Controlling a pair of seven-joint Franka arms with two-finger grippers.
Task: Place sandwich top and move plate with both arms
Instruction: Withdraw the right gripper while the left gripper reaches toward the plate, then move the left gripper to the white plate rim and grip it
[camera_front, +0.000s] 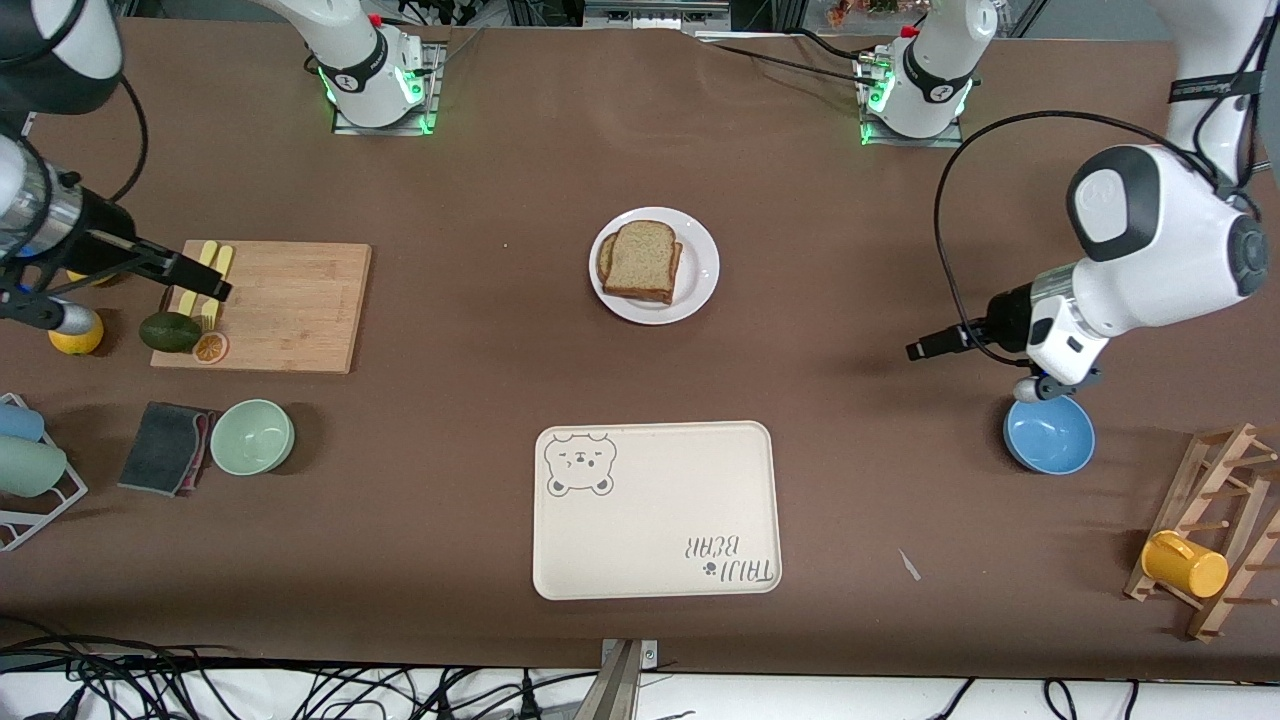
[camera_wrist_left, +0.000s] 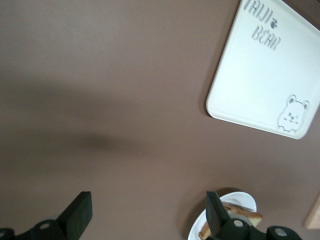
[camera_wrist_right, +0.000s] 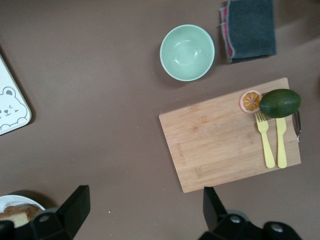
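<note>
The white plate (camera_front: 700, 268) sits at the table's middle, between the two arm bases and the tray. On it lies the sandwich top (camera_front: 640, 258), a speckled brown slice stacked on another slice. My left gripper (camera_front: 918, 350) hangs open and empty over bare table toward the left arm's end, well apart from the plate. In the left wrist view the gripper (camera_wrist_left: 148, 214) frames brown table, with the plate's rim (camera_wrist_left: 246, 198) beside one finger. My right gripper (camera_front: 212, 290) is open and empty over the cutting board. The right wrist view shows that gripper (camera_wrist_right: 144, 207) and the plate's edge (camera_wrist_right: 12, 200).
A cream bear-print tray (camera_front: 655, 510) lies nearer the camera than the plate. The cutting board (camera_front: 290, 305) carries an avocado (camera_front: 168, 332), an orange slice and yellow cutlery. A green bowl (camera_front: 252, 436) and grey cloth (camera_front: 165, 448) lie nearby. A blue bowl (camera_front: 1049, 434) and a mug rack (camera_front: 1215, 530) stand at the left arm's end.
</note>
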